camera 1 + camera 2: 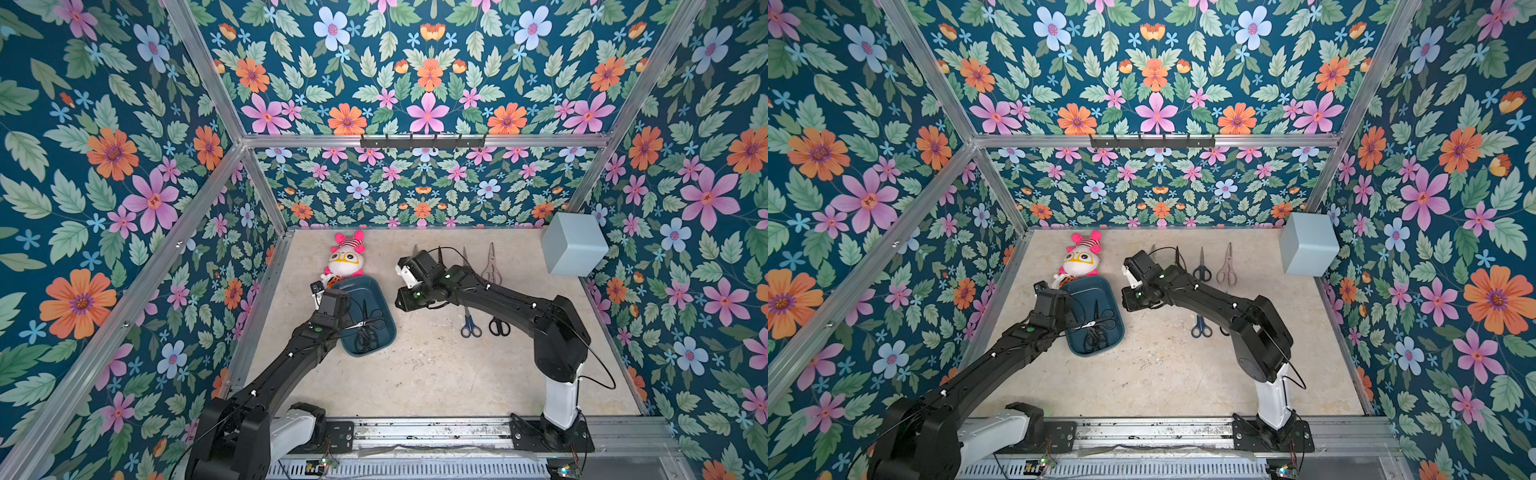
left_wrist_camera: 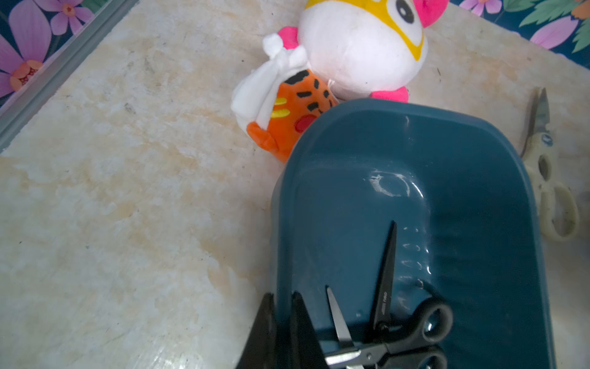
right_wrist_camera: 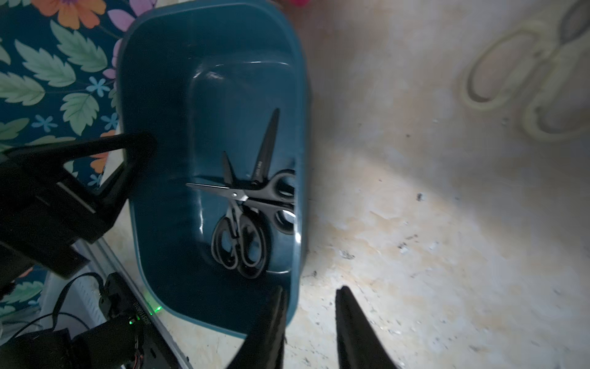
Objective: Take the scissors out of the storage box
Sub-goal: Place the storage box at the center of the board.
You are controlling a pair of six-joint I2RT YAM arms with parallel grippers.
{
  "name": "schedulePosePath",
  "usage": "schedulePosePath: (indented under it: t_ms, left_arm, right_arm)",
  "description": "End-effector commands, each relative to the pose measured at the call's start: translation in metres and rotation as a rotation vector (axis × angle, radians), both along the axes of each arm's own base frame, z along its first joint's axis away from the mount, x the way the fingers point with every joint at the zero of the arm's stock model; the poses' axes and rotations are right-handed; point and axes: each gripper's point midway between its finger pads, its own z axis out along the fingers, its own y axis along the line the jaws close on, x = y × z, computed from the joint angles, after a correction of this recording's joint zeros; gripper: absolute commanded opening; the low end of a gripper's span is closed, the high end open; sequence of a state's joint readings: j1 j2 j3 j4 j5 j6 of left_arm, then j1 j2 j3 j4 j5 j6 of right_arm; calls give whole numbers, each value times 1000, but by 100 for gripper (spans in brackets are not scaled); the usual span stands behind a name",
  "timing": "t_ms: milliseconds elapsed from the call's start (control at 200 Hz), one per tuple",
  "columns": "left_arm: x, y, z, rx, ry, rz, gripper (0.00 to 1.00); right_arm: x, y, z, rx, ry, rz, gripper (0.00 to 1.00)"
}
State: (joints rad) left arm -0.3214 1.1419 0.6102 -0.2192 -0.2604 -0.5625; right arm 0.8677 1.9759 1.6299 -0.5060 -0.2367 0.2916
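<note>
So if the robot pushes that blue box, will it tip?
It'd probably slide, not tip: the storage box is shallow and wide. Its glossy plastic looks stiff and light, so it may skid, though the left gripper pinches its rim.

Black scissors (image 3: 237, 195) in the storage box (image 3: 153, 80) (right gripper (image 3: 313, 292) near its rim)

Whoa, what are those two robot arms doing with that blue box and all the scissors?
One is moving the storage box with scissors in it. The left claw is pinched shut on the box's wall, holding it. The right claw hovers open near the opposite edge, holding nothing. A few black-handled scissors lie inside the box. Others, like a blue pair, lie out on the table.
</note>
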Motion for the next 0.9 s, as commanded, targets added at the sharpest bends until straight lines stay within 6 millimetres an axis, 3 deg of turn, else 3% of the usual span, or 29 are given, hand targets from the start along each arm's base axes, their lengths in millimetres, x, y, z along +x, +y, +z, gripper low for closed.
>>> schedulePosePath:
  t_ms: [0, 225, 385, 555, 770, 895]
  left_arm:
    - [-1, -7, -4, 27, 48, -82, 0]
    - [-9, -18, -23, 21, 141, -178, 0]
    - [-11, -25, -26, 43, 201, -260, 0]
    - [-18, -27, -29, 58, 234, -309, 0]
    - [-21, -60, -27, -48, 215, -485, 0]
    - [-22, -70, -26, -78, 220, -532, 0]
  right_arm:
    - [-9, 15, -8, -17, 9, 79, 31]
    - [-8, 24, -21, -49, 0, 125, 31]
    - [-10, 22, -36, -113, 13, 167, 31]
    - [-12, 17, -32, -116, 9, 162, 31]
    - [-17, -8, -19, -146, -30, 116, 31]
    - [-15, -32, -8, -147, -46, 62, 30]
